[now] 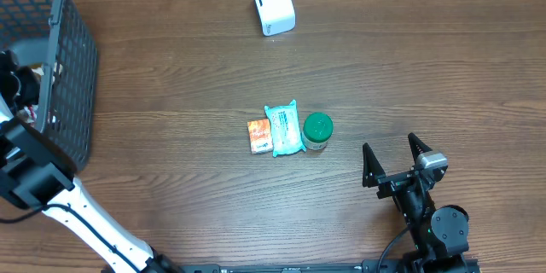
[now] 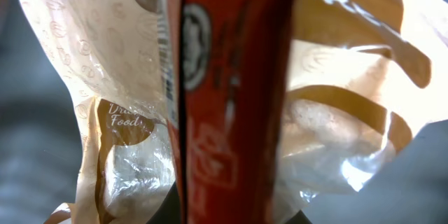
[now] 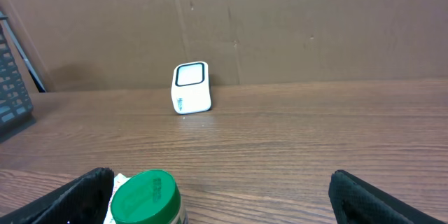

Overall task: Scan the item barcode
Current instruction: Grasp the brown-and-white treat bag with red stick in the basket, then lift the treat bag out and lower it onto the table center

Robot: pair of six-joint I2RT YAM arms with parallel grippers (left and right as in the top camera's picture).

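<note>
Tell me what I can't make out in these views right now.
Basket contents: overhead, mesh wall hides most.
Red packet print: left wrist, too close, blurred.
Orange packet label: overhead, too small.
Green-lidded jar: right wrist, bottom edge cuts it off.

Overhead: left hand hidden behind basket [image 1: 77, 60] wall, basket cut off at left edge; left wrist: red packet [image 2: 231, 98] blurred, cropped top and bottom, print illegible.
</note>
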